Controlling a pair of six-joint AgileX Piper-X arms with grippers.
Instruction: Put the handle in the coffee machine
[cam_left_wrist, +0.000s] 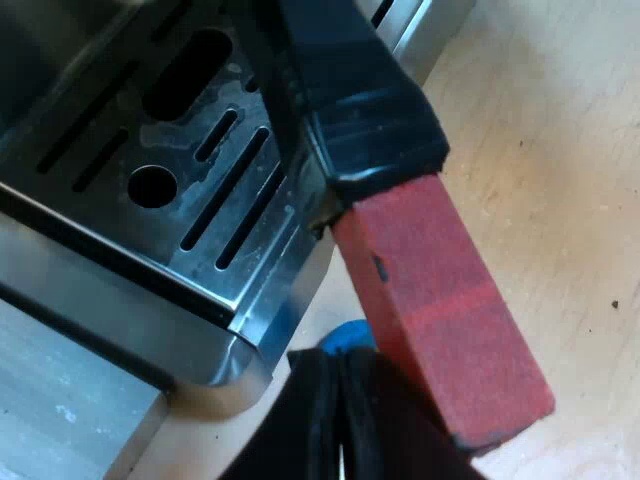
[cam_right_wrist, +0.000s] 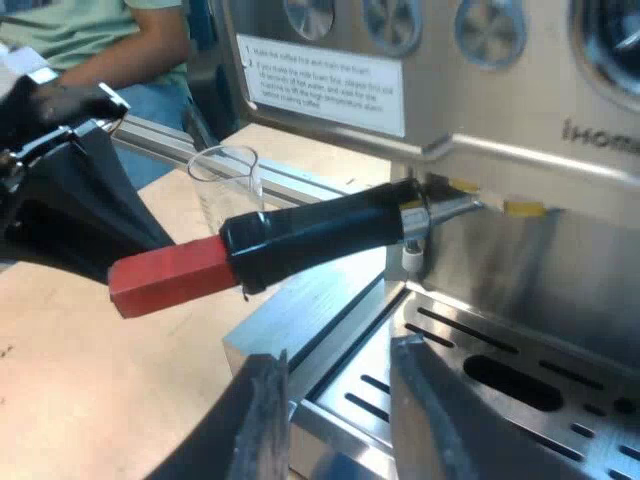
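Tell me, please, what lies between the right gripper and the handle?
In the right wrist view, only the bare corner of the drip tray lies between the open right gripper and the handle.

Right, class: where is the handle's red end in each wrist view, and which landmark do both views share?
Left wrist view: the red end juts past the drip tray's corner, over the wooden table.
Right wrist view: the red end points away from the machine, near the measuring glass.
Shared landmark: the slotted drip tray.
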